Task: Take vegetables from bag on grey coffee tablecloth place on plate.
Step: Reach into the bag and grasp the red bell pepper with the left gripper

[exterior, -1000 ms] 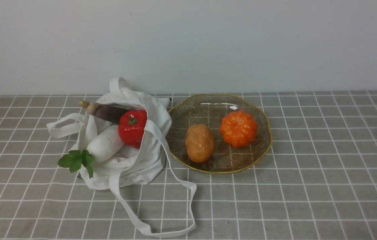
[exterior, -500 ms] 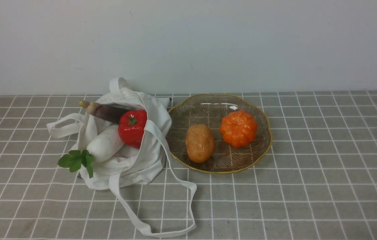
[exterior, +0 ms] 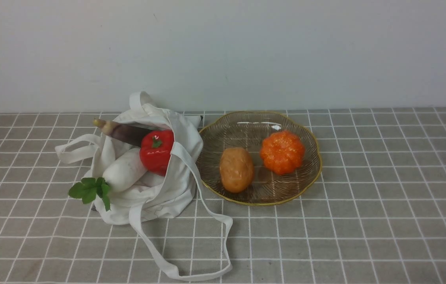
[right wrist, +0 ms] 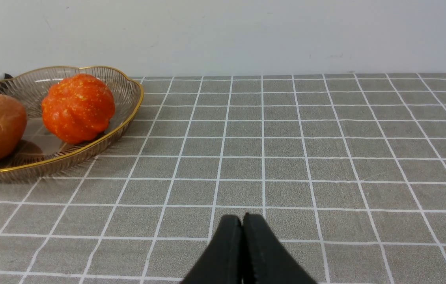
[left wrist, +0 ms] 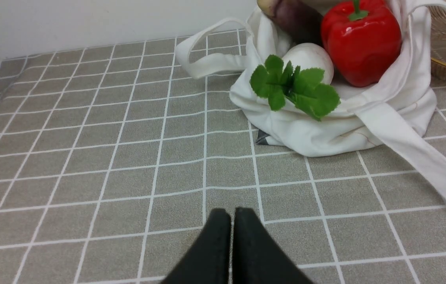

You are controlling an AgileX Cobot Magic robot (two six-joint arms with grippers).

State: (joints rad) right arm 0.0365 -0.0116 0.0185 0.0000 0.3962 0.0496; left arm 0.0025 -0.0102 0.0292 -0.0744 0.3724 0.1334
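The off-white bag (exterior: 155, 193) lies open on the grey checked tablecloth (exterior: 364, 221), left of the glass plate (exterior: 309, 185). Inside it rest a red bell pepper (exterior: 156, 152), a white radish (exterior: 123, 170) with green leaves (exterior: 89, 191) and a dark purple shoot (exterior: 122, 132). The left wrist view shows the pepper (left wrist: 361, 41), the radish (left wrist: 309, 59) and the bag (left wrist: 325, 130) ahead of my left gripper (left wrist: 232, 215), which is shut and empty, low over the cloth. My right gripper (right wrist: 242, 219) is shut and empty too, well off to the right of the plate (right wrist: 128, 114).
A brown potato (exterior: 236, 169) and an orange pumpkin (exterior: 282, 152) sit on the plate. The bag's long strap (exterior: 191, 272) loops toward the front edge of the cloth. A pale wall rises behind the table.
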